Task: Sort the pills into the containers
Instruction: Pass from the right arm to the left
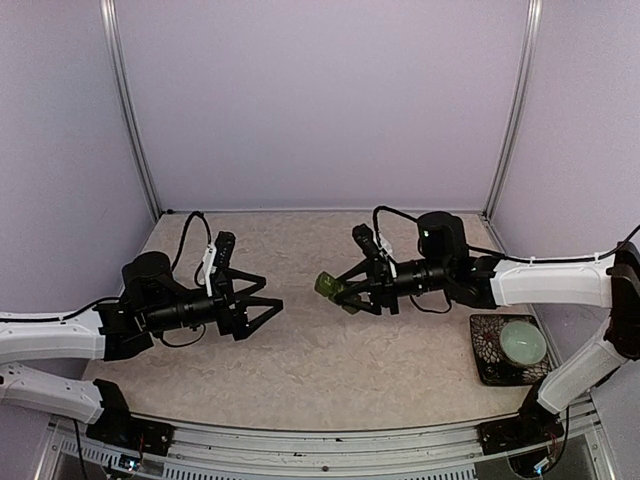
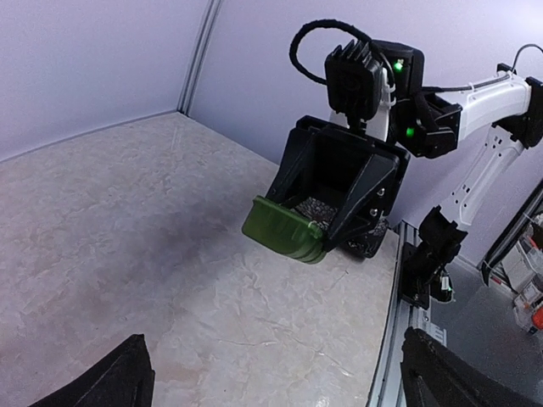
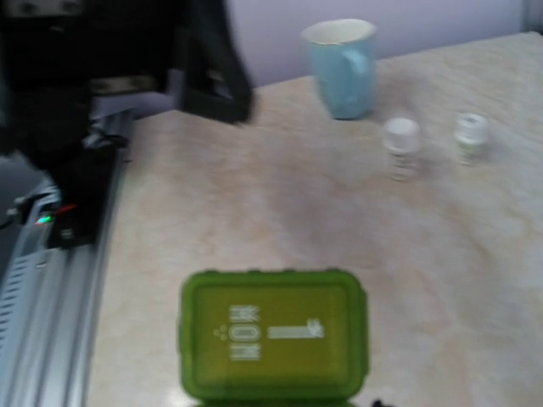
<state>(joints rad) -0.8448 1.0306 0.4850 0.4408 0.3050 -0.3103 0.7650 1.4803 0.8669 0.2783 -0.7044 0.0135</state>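
Lilac walls close in a marbled beige counter (image 1: 330, 370), and above its middle the right pincer (image 1: 342, 290) is clamped on the green pill box (image 2: 282, 229), gripping one end so that most of the box juts forward past the fingertips. The box looks lifted clear of the counter rather than resting on it, tipped a little downward. In the right wrist view its lid faces the camera and appears shut, though that picture is too soft to make out separate compartments. Holding it out by the end, free and at mid-height, reads as an offer to the other arm: the left pincer (image 1: 265, 308) hangs just to the left of the box, apart from it, spread wide and empty, aimed straight at it as if to take the free end or work a lid. Off to the right of the box and nearer the arm bases, a pale green bowl (image 1: 523, 342) sits on a dark patterned mat (image 1: 487, 362), out of the way. Beyond the box in the right wrist view stand a light blue mug (image 3: 342, 66) and two small white bottles (image 3: 400, 144), probably the pill supply; no loose pills can be made out.
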